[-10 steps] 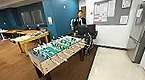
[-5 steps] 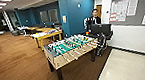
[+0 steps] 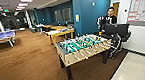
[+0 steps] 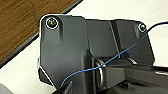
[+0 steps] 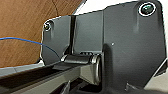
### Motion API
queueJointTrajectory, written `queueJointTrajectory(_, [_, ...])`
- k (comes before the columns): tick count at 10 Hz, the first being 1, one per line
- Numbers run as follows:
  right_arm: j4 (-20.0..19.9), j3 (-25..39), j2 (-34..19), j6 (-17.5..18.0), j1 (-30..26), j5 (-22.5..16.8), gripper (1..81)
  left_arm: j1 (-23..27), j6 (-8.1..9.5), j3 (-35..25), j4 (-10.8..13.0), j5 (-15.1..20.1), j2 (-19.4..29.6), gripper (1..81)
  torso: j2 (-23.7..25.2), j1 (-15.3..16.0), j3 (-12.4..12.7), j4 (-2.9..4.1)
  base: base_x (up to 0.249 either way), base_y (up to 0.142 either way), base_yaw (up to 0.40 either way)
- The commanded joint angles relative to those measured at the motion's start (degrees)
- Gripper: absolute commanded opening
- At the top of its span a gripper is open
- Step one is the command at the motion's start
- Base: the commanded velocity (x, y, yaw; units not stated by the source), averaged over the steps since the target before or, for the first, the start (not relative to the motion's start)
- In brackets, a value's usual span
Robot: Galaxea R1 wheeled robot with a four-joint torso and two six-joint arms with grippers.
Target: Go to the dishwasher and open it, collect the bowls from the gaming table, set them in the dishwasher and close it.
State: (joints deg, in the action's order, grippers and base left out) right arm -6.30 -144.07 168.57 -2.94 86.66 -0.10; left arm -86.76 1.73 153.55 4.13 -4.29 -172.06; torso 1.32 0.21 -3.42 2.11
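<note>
We face a foosball table [image 3: 83, 47] at the edge of a brown wood-look floor [image 3: 28, 69], a person [image 3: 108, 17] standing behind it. The gaming desk is the foosball table in front of us; no bowls or dishwasher are discernible. We judge this a driving stage. Whether either end effector is released or clenched, we cannot tell.

No legible text anywhere, not even on the wall notice board [image 3: 141, 10], too blurred.
</note>
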Motion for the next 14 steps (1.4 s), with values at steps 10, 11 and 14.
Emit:
queueJointTrajectory(10, [0.5,0.47,-0.14,-0.14,-2.59,-3.59,81.1,2.43,-0.06,0.43,0.61,3.32,-0.31,81.1,0.02,-0.07,0.02,0.0,0.0,0.0,0.37])
queueJointTrajectory(11, [0.5,0.47,-0.14,-0.14,-2.59,-3.59,81.1,2.43,-0.06,0.43,0.61,3.32,-0.31,81.1,0.0,-0.05,0.02,0.0,0.0,0.0,0.353])
queueJointTrajectory(14, [0.5,0.38,-0.05,-0.14,-2.5,-3.59,81.1,2.43,-0.06,0.43,0.61,3.32,-0.31,81.1,0.0,-0.07,0.05,0.0,0.0,0.0,0.316])
